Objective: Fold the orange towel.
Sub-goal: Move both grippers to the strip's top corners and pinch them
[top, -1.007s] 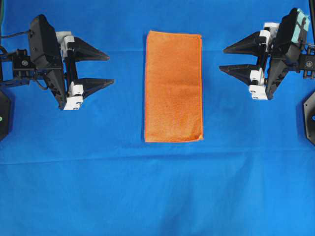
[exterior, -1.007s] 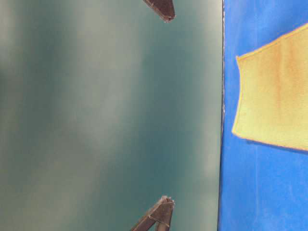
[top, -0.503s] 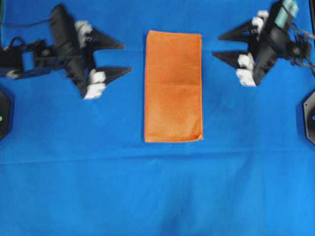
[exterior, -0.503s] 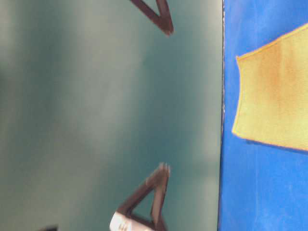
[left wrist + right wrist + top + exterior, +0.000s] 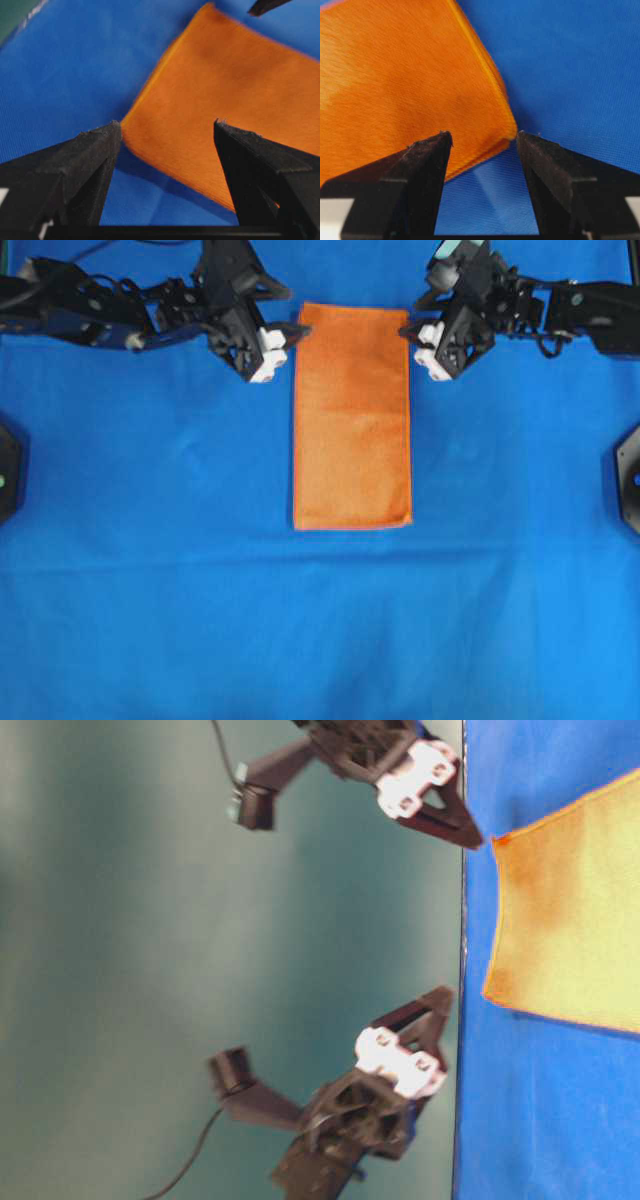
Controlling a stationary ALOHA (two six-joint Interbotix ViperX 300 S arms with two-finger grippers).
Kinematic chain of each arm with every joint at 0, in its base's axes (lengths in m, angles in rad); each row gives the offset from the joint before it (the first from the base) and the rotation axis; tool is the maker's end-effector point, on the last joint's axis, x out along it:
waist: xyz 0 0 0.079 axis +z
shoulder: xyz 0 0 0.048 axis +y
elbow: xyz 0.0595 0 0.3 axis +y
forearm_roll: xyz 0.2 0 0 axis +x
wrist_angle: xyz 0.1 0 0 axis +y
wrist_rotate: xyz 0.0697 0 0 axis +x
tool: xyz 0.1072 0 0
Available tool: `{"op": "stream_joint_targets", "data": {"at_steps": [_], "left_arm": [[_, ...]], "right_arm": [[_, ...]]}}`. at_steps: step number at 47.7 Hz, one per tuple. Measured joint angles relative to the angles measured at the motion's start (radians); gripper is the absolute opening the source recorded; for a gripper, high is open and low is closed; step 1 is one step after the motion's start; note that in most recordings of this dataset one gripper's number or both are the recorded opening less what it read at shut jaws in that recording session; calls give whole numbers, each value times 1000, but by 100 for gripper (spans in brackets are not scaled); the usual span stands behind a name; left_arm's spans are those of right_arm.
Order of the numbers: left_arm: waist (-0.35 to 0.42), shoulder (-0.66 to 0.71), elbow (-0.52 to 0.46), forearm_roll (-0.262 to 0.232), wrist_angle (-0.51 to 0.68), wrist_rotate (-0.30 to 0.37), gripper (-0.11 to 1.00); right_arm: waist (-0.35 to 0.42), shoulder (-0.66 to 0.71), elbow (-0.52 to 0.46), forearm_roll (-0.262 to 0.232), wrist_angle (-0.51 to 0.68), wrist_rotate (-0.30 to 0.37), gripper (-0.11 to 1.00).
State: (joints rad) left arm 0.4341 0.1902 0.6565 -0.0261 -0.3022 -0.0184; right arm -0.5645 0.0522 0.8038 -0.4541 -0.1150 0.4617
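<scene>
The orange towel point(image 5: 352, 415) lies flat on the blue sheet as a tall rectangle, doubled over with layered edges at its right side. My left gripper point(image 5: 296, 314) is open at the towel's far left corner. In the left wrist view that corner of the towel point(image 5: 225, 95) sits between the spread fingers of the left gripper point(image 5: 167, 126). My right gripper point(image 5: 414, 316) is open at the far right corner. The right wrist view shows the towel point(image 5: 405, 80) with its corner between the right gripper point(image 5: 485, 135) fingers. Nothing is gripped.
The blue sheet point(image 5: 320, 640) covers the whole table. Black arm bases stand at the left edge point(image 5: 8, 470) and the right edge point(image 5: 630, 475). In the table-level view a dull green wall point(image 5: 150, 920) lies behind both arms.
Both arms swung in from the table's sides to the towel's two far corners, keeping their jaws open. The towel has not moved.
</scene>
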Motion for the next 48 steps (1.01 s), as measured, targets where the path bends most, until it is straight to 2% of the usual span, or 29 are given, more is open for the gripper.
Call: {"op": "stream_joint_targets", "data": {"at_steps": [11,18,22,29,32,48], "left_arm": [[35,143,-57,0,-34,0,68],[43,190,-84,0,-34,0,65],[43,198,-94,-2,-34,2,53],[43,207,-98,0,-38,3,15],[43,207,-100,2,-41,5,3],[43,207,-98,2,-41,14,1]], "right_arm": [[-41,97,-6,0,-51,0,59],[-55,109,-9,0,-63,0,57],[-58,110,-9,-2,-67,-5,50],[-58,123,-6,-2,-86,-8,9],[-58,123,5,2,-101,-6,3],[-58,121,26,46,-138,-6,3]]}}
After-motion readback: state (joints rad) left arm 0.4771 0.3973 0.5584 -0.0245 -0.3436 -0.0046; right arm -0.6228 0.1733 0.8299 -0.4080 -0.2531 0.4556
